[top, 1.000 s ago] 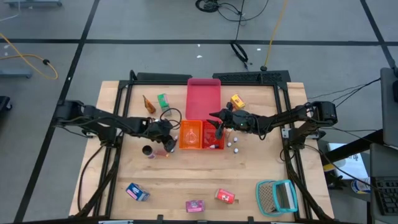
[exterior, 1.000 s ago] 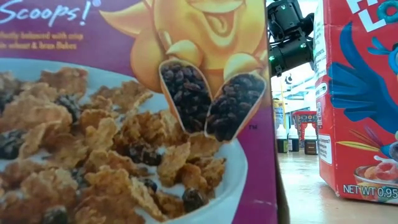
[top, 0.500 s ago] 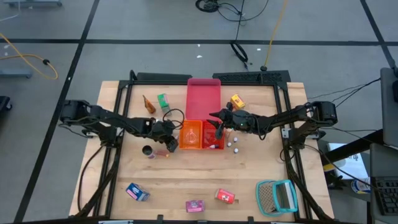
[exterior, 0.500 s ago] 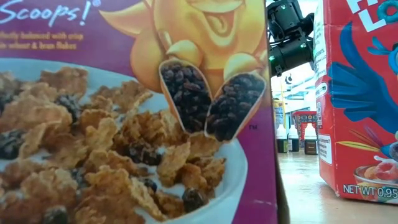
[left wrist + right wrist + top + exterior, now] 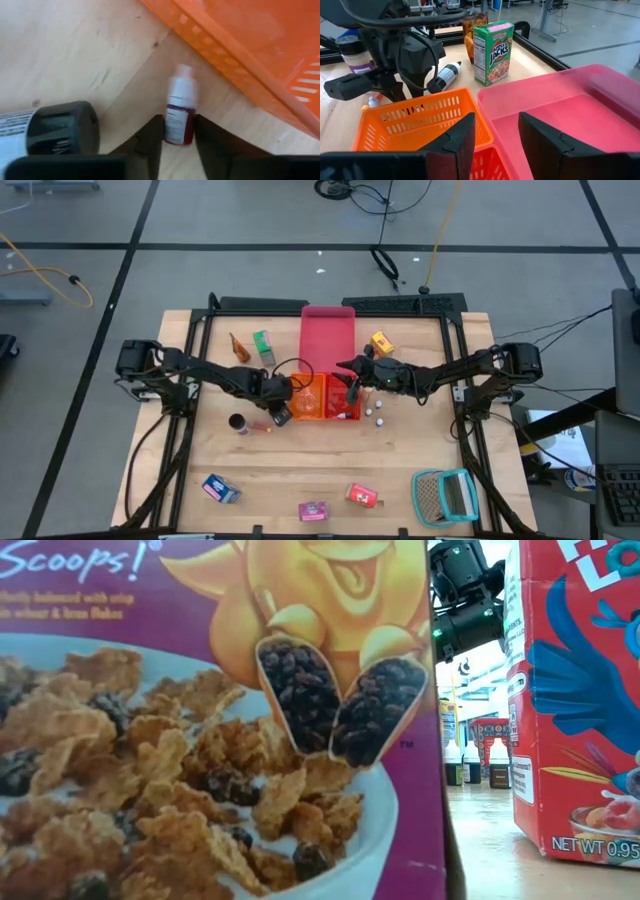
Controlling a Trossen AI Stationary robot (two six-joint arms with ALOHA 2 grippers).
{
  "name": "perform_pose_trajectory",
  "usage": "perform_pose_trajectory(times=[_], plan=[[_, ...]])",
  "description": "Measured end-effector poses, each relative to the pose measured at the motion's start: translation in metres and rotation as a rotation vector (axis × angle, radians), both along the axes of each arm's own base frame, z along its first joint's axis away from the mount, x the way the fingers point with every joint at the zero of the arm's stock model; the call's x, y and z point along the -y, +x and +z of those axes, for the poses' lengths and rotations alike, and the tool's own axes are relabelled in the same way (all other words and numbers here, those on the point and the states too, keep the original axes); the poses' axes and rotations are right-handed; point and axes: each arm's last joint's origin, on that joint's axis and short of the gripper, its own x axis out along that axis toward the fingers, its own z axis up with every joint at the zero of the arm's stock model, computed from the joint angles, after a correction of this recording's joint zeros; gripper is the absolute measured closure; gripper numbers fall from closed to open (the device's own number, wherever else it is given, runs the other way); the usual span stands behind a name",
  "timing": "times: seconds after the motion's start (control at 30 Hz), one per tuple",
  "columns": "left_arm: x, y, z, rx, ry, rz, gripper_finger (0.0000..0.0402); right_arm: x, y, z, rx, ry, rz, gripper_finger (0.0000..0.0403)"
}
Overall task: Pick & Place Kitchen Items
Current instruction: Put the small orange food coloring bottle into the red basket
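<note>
1. Your left gripper is low over the table, just beside the orange tray. Its two fingers stand on each side of a small bottle; whether they already press it, you cannot tell from the wrist view.
2. I think the step in hand is the grasp of this bottle. Close slowly and keep the fingers centred on the label part, because the body is round and may roll out sideways.
3. Lift straight up before you move toward the tray. The tray wall is near, and a slanted lift could knock the bottle against it.
4. A dark can stands close to the left gripper. Keep the wrist away from it as you rise.
5. Your right gripper hovers over the trays with its fingers spread and nothing between them. Leave it there to wait.
6. Materials: the bottle looks like smooth plastic with a pale cap and a dark red lower part, so it is probably slippery. The orange tray is hard plastic with slotted walls. The pink tray has smooth walls. The table is plain wood. The green box is thin cardboard and stands upright near the orange tray.
</note>
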Motion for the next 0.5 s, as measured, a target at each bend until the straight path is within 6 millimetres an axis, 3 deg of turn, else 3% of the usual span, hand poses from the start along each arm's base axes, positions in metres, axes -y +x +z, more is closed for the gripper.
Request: perform_pose_trajectory(times=[0.13, 0.5], plan=[[0.000, 0.000, 0.001, -0.002, -0.002, -0.002, 0.0372, 0.000, 0.000, 0.000, 0.000, 0.000, 0.000, 0.0261], [0.006, -0.014, 0.015, -0.043, -0.052, 0.048, 0.0371, 0.000, 0.000, 0.000, 0.000, 0.000, 0.000, 0.0261]])
